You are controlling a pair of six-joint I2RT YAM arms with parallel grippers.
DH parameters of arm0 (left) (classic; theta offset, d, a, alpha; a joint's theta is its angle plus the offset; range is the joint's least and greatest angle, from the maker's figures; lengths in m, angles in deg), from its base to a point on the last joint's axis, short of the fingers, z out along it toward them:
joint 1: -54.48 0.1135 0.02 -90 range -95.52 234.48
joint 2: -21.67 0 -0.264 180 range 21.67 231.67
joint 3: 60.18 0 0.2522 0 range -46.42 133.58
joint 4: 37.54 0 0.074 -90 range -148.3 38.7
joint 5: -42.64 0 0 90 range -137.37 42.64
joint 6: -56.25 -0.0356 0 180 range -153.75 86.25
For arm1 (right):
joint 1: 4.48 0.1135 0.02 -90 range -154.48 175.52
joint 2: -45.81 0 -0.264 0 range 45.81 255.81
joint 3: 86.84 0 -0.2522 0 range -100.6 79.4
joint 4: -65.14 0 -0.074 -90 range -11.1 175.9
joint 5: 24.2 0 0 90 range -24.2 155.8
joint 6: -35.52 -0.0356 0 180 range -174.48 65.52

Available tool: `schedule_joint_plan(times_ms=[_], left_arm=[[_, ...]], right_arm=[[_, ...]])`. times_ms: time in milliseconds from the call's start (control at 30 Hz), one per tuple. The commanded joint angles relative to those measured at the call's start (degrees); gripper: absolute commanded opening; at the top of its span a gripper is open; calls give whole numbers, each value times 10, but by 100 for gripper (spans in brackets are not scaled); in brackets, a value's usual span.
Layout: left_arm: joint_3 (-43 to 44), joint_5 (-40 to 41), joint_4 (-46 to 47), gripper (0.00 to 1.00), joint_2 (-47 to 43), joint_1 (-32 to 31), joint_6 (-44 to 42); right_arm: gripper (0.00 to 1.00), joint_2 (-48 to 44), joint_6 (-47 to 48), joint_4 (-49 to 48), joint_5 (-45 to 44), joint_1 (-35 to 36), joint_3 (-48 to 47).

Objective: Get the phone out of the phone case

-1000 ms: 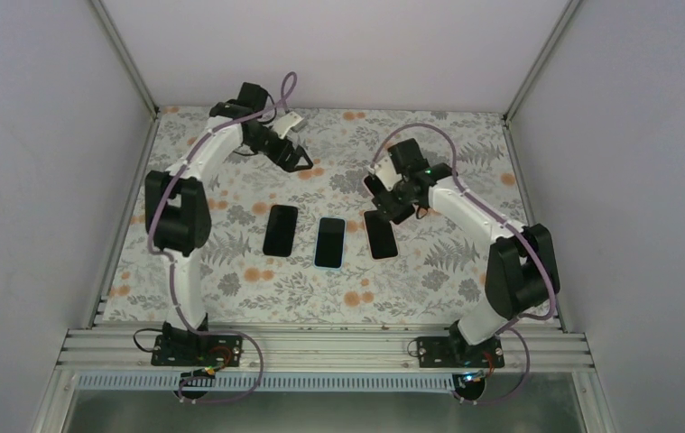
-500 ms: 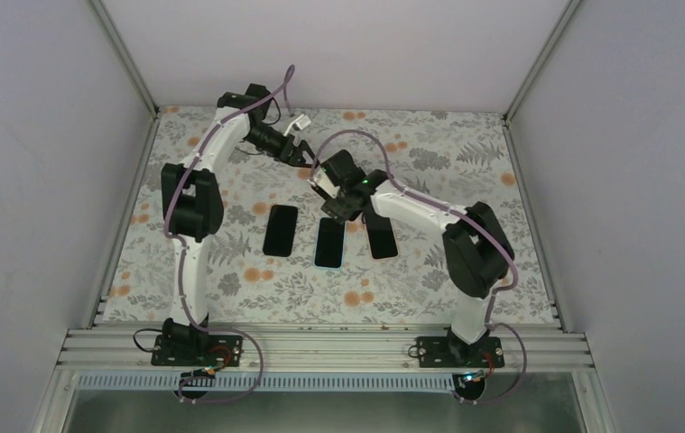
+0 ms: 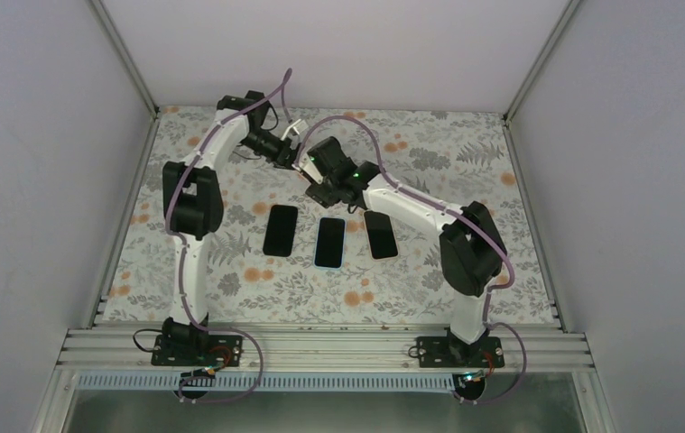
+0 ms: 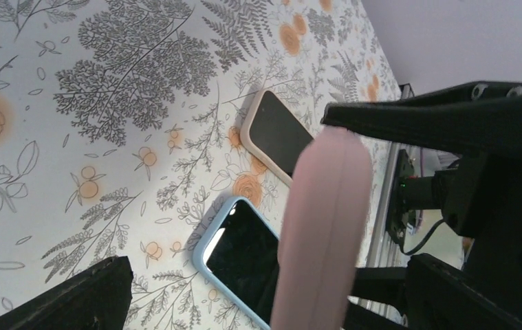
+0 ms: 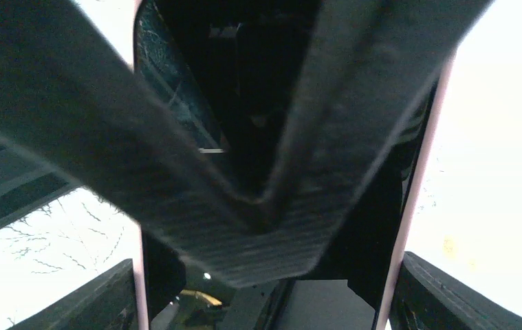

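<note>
The pink phone case [image 4: 323,220] stands edge-on in the air between my left gripper's [image 4: 269,306] fingers, held above the back of the table. In the top view my left gripper [image 3: 295,155] and right gripper [image 3: 319,170] meet there. In the right wrist view the case's pink edges [image 5: 415,185] run just inside both fingers of my right gripper [image 5: 265,302], which straddles its width with the jaws wide. The phone's dark, glossy screen [image 5: 168,69] shows inside the case. A black finger of the left gripper [image 5: 258,137] hides most of it.
Three cased phones lie in a row mid-table: a black one [image 3: 280,230], a blue one [image 3: 329,242] and a beige one [image 3: 381,234]. The blue one [image 4: 241,258] and beige one [image 4: 275,134] lie below the held case. The floral mat [image 3: 230,280] covers the table.
My right arm swung left from beside the beige-cased phone to the back of the table, and its gripper now sits around the held case. My left gripper shifted only slightly.
</note>
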Motion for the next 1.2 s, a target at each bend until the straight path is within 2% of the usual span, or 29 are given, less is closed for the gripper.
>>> schedule_joint_plan(times_ms=[0, 300, 400, 433, 467, 500, 533, 633, 733, 867, 967, 1033, 1167], left_arm=[[26, -52, -18, 94, 27, -2, -15], [-15, -80, -19, 32, 6, -1, -46], [-29, -94, -19, 5, -4, 0, -56], [-34, -101, -19, 3, -8, -1, -61], [-37, -105, -19, 2, -14, -2, -66], [-40, -109, -19, 2, -20, -3, -73], [-42, -114, -19, 2, -28, -3, -79], [-52, -125, -19, 2, -56, -3, -112], [-65, -112, -19, 2, -85, -4, -148], [-97, -89, -19, 2, -130, -4, -226], [-141, -91, -19, 2, -179, -9, -332], [-180, -94, 0, 2, -214, -12, -381], [-235, -69, 67, 2, -264, -27, -371]], right_arm=[[75, -10, 7, -32, -3, 14, -20], [75, -10, 4, -43, 1, 17, -20], [76, -5, 4, -38, 4, 17, -22], [78, -3, 4, -35, 7, 17, -23], [84, -2, 3, -30, 11, 16, -25], [97, -2, 3, -19, 29, 16, -28], [99, -1, 2, 0, 41, 16, -35], [100, -24, 4, 51, 93, 5, -38], [100, -83, 32, 101, 209, -40, -20], [100, -221, 120, 92, 341, -122, 88], [100, -288, 220, 81, 510, -215, 169], [100, -312, 242, 55, 581, -255, 210], [100, -290, 261, 87, 633, -264, 195]])
